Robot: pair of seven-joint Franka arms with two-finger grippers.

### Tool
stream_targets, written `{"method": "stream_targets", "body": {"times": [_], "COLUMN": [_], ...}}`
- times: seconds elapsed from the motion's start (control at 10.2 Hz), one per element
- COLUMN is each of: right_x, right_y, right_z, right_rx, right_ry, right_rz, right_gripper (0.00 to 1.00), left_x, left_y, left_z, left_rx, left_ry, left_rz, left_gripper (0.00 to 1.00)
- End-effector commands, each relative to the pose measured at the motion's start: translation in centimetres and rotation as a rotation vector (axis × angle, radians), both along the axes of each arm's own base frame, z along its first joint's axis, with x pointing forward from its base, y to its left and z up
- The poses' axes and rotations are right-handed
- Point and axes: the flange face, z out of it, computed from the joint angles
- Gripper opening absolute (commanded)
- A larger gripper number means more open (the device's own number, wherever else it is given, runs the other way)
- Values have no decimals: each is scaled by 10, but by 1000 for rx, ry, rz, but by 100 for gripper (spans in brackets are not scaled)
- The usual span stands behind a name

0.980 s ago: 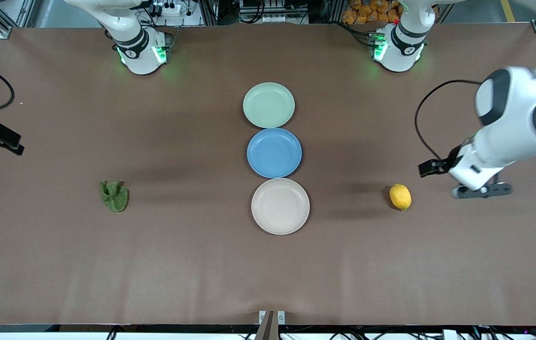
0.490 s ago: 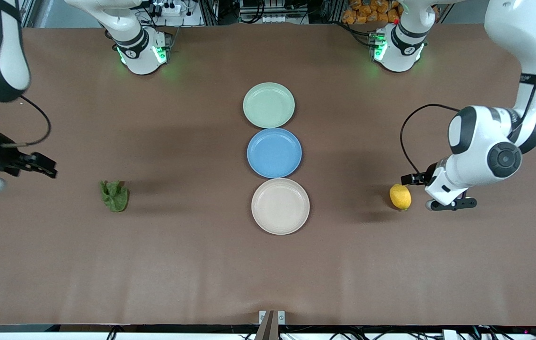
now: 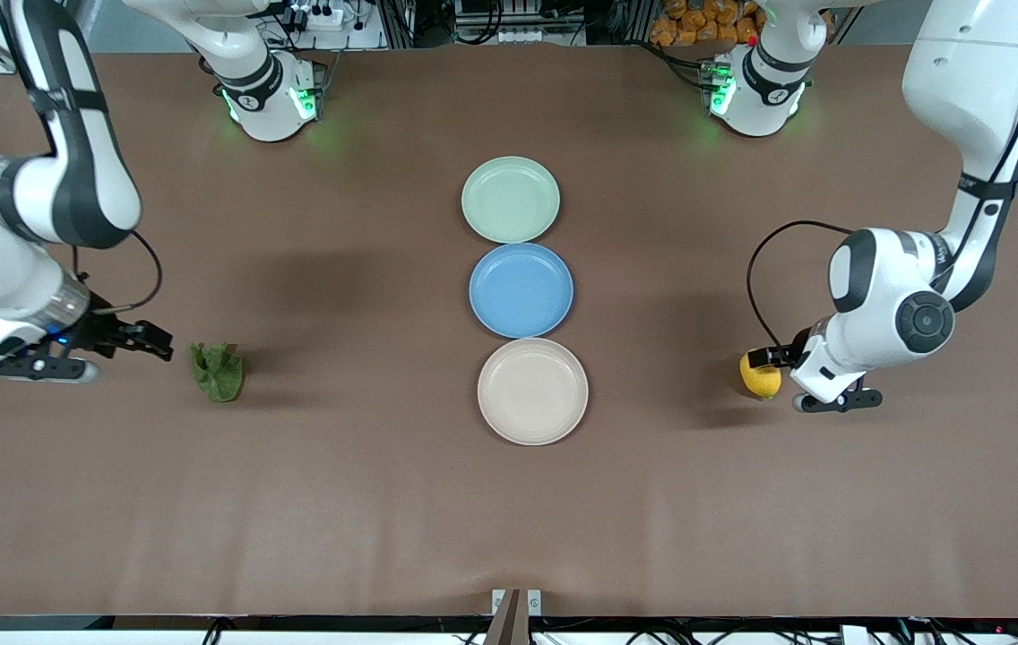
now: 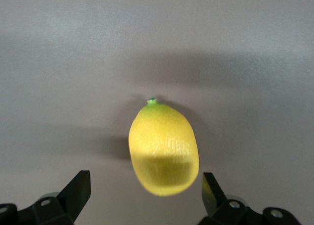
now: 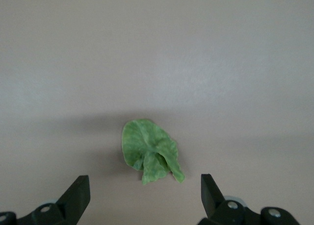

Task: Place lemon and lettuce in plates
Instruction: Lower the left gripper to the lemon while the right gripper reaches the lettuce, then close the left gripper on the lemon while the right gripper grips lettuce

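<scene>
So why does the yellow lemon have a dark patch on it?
In the left wrist view, a shadow falls across the lower part of the lemon, likely cast by the arm above it; its top stays bright and sharp. In the front view, soft dark shadows lie on the table beside both arms.

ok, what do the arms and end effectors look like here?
Both arms have glossy white shells with dark grey joint bands and caps. Green lights glow at the bases. A black cable loops to each wrist. The left end effector and right end effector are black, each with two dark wedge-shaped fingers.
</scene>
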Motion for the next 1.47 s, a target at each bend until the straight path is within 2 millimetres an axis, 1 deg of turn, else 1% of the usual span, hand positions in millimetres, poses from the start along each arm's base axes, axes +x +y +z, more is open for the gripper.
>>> {"method": "stream_targets", "body": {"times": [0.0,0.1,0.2,0.29,0.39,0.49,0.59,0.69,0.78,0.88,0.98,1.08,1.27,1.37], "right_x": [-6,-8,-7,-5,-6,-8,-12,-18,-23,-25,-27,-27,-28,-29], "right_y": [-4,-3,3,12,18,18,21,20,17,15,12,10,9,8], "right_z": [-56,-75,-92,-115,-138,-151,-161,-170,-177,-181,-189,-192,-195,-196], "right_rx": [3,-2,0,0,2,3,4,1,0,0,-4,-4,-4,-4], "right_ry": [-39,-53,-48,-62,-60,-51,-43,-49,-41,-34,-23,-24,-21,-20], "right_rz": [7,6,17,29,36,37,42,41,37,36,36,33,30,28], "right_gripper": [100,100,100,100,100,100,100,100,100,100,100,100,100,87], "left_x": [5,6,7,7,7,9,13,17,25,30,34,38,34,30], "left_y": [-2,-1,-1,-1,-3,-3,-8,-17,-39,-71,-101,-129,-178,-201], "left_z": [-24,-32,-41,-44,-45,-41,-31,-16,6,29,48,65,86,96], "left_rx": [-17,-20,-23,-24,-25,-24,-25,-25,-29,-31,-38,-54,-77,-89], "left_ry": [-29,-34,-35,-36,-36,-46,-62,-83,-110,-125,-143,-174,-201,-213], "left_rz": [0,6,8,10,7,6,5,7,15,28,54,85,129,153], "left_gripper": [100,100,97,77,44,0,0,0,0,0,0,0,0,0]}}
